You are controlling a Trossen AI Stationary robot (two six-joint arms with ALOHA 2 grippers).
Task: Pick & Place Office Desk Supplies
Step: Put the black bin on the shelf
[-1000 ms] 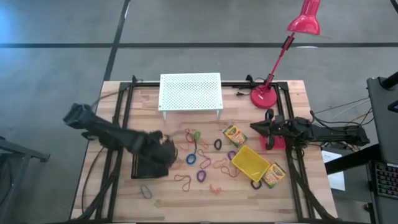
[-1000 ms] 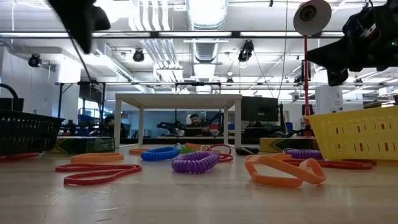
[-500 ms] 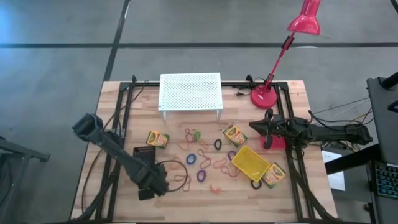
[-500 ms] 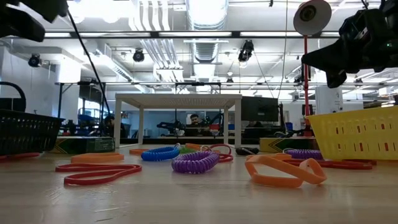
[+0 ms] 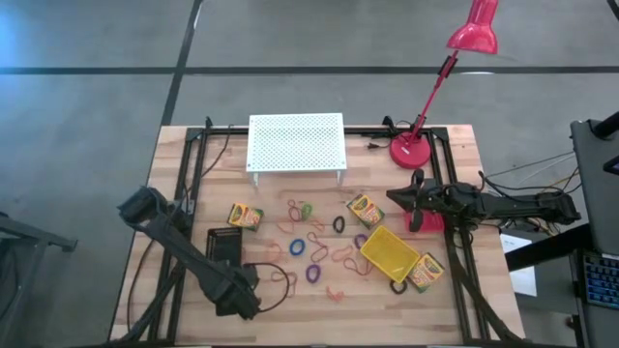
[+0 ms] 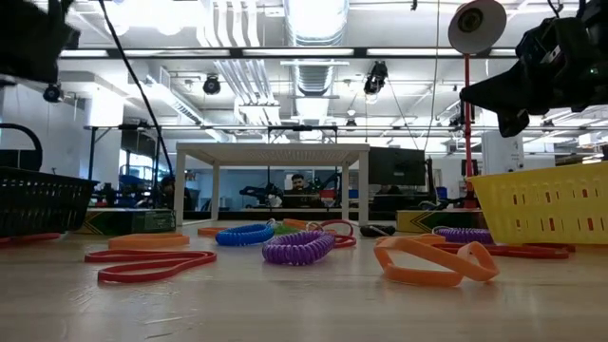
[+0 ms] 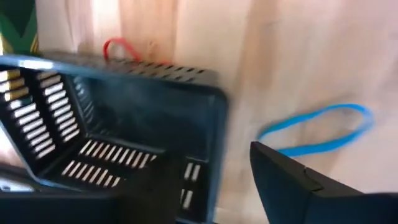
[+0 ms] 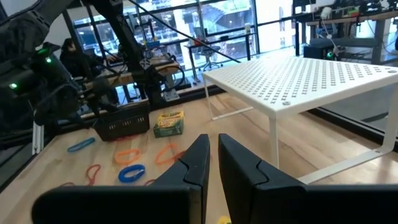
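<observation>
My left gripper [image 5: 242, 298] points down, open, near the table's front edge, over the black basket's near wall. In the left wrist view its fingers [image 7: 292, 186] stand over the basket's corner [image 7: 208, 112], with a blue loop [image 7: 320, 127] on the wood beside them. The basket's wall is between the fingers. Coloured elastic loops [image 5: 311, 242] lie spread on the middle of the table. Crayon boxes [image 5: 245, 216] [image 5: 365, 208] [image 5: 426, 273] lie flat, and a yellow basket [image 5: 390, 251] stands at the right. My right gripper [image 8: 213, 155] waits shut and level at the right, above a red basket [image 5: 432, 220].
A white perforated rack [image 5: 296, 143] stands at the far middle, and a red desk lamp [image 5: 411, 150] has its base at the far right. Black frame rails run along both table sides. Bare wood lies along the near edge, right of my left gripper.
My left gripper has moved from above the black basket toward the table's near edge and down, tipping more steeply downward. The basket and the left crayon box, covered by the arm before, now show.
</observation>
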